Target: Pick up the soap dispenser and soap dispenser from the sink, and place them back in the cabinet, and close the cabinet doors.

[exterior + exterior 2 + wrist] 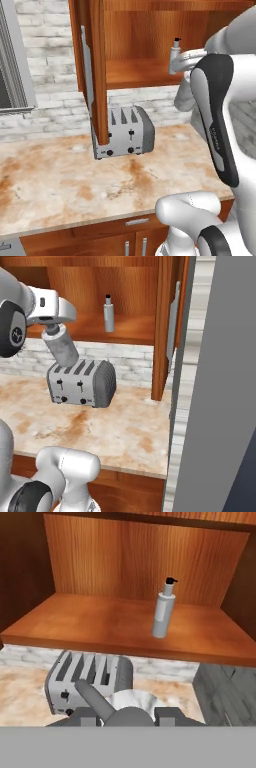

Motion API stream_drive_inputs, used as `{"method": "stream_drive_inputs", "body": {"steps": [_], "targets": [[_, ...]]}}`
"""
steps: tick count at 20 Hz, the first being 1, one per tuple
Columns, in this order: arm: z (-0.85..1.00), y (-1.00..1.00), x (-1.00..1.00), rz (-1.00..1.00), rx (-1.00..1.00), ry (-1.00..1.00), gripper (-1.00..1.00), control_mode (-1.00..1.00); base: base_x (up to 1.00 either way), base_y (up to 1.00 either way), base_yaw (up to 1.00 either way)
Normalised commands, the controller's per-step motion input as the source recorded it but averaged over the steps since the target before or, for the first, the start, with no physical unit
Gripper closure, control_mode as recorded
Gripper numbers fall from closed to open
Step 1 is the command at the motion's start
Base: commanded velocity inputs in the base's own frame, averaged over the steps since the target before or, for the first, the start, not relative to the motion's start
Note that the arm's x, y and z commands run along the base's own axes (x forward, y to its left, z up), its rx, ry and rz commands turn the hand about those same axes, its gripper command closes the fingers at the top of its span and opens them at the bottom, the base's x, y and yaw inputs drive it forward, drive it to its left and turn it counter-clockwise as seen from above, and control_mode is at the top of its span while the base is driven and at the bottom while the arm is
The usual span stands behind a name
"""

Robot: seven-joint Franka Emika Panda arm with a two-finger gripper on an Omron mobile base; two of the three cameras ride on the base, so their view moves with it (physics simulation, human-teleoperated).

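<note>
Simulated kitchen, three views. The slimmer white soap dispenser [164, 614] with a black top stands upright on the floor of the open cabinet [115, 627], right of centre in the hand view and apart from the back wall. The wider grey-white marbled soap dispenser [63, 351] is held in the claw [50, 331], which is closed on its upper end; the bottle hangs tilted in front of the cabinet's lower edge, above the toaster [82, 383]. In the hand view the marbled bottle's grey pump [95, 701] and pale body appear between the two dark finger tips [167, 716]. The left cabinet door [95, 75] and the right cabinet door [165, 326] both stand open, edge-on to the base cameras, each with a long silver bar handle. The toaster sits on the marbled surface [60, 185] against the white brick wall, below the cabinet.
</note>
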Motion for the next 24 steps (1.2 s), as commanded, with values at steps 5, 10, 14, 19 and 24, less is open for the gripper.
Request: {"method": "stream_drive_inputs", "body": {"steps": [5, 10, 14, 19, 24], "targets": [[0.0, 0.01, 0.5, 0.01, 0.0, 0.0, 1.0, -1.0, 0.0, 0.0, 0.0], [0.0, 0.01, 0.43, 0.0, 0.0, 0.0, 1.0, -1.0, 0.0, 0.0, 0.0], [0.01, 0.08, 0.4, 0.0, 0.0, 0.0, 1.0, -1.0, 0.0, 0.0, 0.0], [0.02, 0.04, 0.42, 0.0, 0.0, 0.0, 1.0, -1.0, 0.0, 0.0, 0.0], [0.0, 0.01, 0.41, 0.0, 0.0, 0.0, 1.0, -1.0, 0.0, 0.0, 0.0]]}}
